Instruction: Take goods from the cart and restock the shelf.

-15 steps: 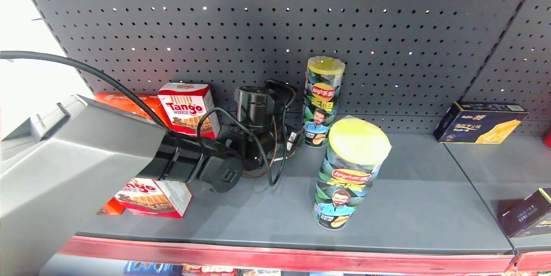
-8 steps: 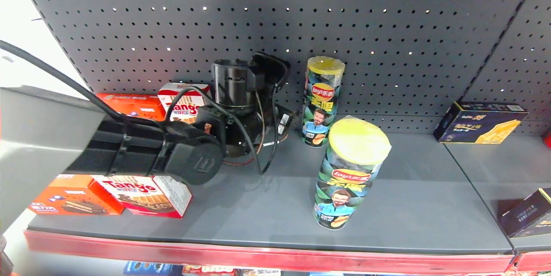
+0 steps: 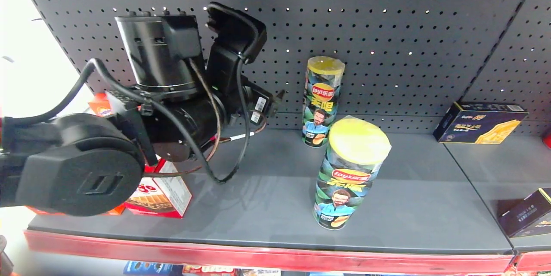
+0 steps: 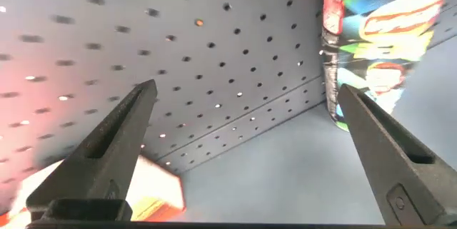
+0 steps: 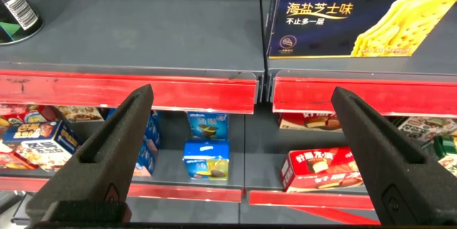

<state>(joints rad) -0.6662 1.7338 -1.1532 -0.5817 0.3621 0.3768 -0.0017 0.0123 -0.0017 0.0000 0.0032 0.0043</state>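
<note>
I'm holding the left gripper spread wide and empty above the shelf, with its arm hanging over the wafer box. What looks like an orange box behind it is mostly hidden. The cable loop is dangling close enough to snag that wafer box if I swing. Near that gripper the rear chip can is standing upright, and a sideways sweep would tip it into the front chip can. Further right, dark boxes are lying well apart. The right gripper is also gaping empty, facing the lower shelves.
</note>
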